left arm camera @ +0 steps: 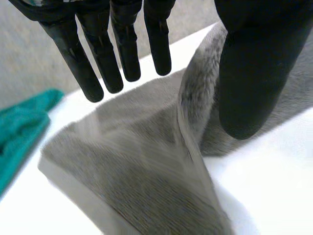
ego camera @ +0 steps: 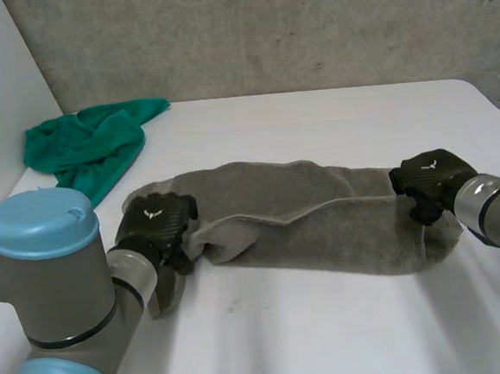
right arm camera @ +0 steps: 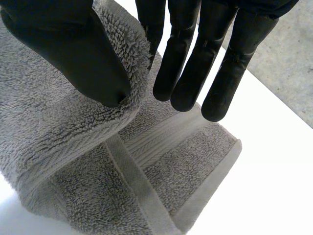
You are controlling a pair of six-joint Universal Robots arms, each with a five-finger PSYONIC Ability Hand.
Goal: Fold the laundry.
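A grey towel [ego camera: 305, 226] lies stretched sideways across the white table, bunched lengthwise. My left hand [ego camera: 153, 225] is at the towel's left end. In the left wrist view its fingers [left arm camera: 122, 54] are straight and stand apart from the thumb, and a raised ridge of the towel [left arm camera: 137, 181] runs up between them without being pinched. My right hand [ego camera: 427, 177] is at the towel's right end. In the right wrist view its thumb presses a rolled fold of the towel [right arm camera: 58, 122] against the straight fingers [right arm camera: 195, 63], while the hemmed end hangs below onto the table.
A crumpled green cloth [ego camera: 91, 143] lies at the table's far left corner, beyond my left hand [left arm camera: 19, 127]. Bare white table [ego camera: 330, 319] stretches in front of the towel and behind it to a grey wall.
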